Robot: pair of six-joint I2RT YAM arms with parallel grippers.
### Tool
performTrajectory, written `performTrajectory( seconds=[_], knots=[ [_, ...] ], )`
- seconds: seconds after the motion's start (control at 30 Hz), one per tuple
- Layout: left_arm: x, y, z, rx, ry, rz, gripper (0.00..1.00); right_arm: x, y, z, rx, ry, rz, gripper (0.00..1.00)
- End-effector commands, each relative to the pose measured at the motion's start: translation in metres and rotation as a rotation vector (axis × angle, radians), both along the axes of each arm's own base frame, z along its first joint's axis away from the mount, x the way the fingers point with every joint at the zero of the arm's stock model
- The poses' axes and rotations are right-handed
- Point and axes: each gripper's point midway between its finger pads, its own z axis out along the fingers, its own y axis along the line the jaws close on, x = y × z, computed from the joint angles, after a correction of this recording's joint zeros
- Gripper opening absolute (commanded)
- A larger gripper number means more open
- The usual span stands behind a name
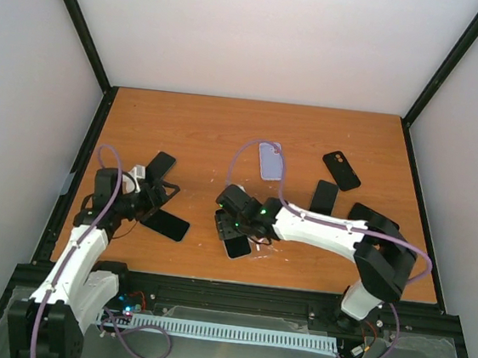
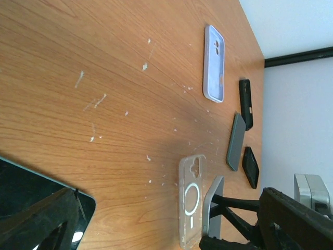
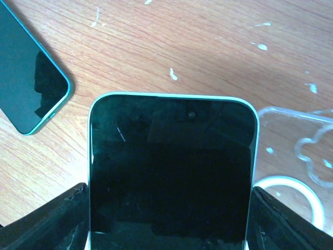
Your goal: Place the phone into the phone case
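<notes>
Nearby, held phone (image 3: 171,177), clear case (image 3: 294,156), teal phone (image 3: 28,78)

— Does the right wrist view show the whole phone (image 3: 171,172)?
— No, its lower edge crops it, and the phone hides part of the clear case (image 3: 291,156).
— The teal-edged phone (image 3: 23,73)?
— Cropped at the left edge.

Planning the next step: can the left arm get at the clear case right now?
Probably not: the clear case lies flat on bare table facing the open left gripper, but the right gripper holds a phone above its near side, in the way.
</notes>
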Motion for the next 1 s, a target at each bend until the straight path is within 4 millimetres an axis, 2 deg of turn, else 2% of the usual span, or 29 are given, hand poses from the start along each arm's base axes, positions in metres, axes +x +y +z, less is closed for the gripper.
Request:
performTrajectory(
  seconds=[0.0,0.17,0.27,0.6,0.97],
  knots=[
    [0.006,-0.017,0.013,-0.051,-0.06,-0.085,0.93,0.011,-0.023,0.008,0.012,-0.051,-0.08,0.51],
    [0.008,-0.03,0.012,-0.066,-0.052,-0.133,0.91,0.03,-0.061,-0.002,-0.06,-0.071,-0.189,0.51],
    [0.008,-0.034,0.009,-0.073,-0.04,-0.143,0.91,0.034,-0.071,-0.011,-0.102,-0.071,-0.215,0.51],
    [0.005,-0.034,0.004,-0.073,-0.036,-0.146,0.91,0.036,-0.075,-0.049,-0.2,-0.014,-0.201,0.53],
    [0.003,-0.032,0.004,-0.065,-0.041,-0.137,0.92,0.035,-0.078,-0.06,-0.245,0.011,-0.212,0.58]
  ],
)
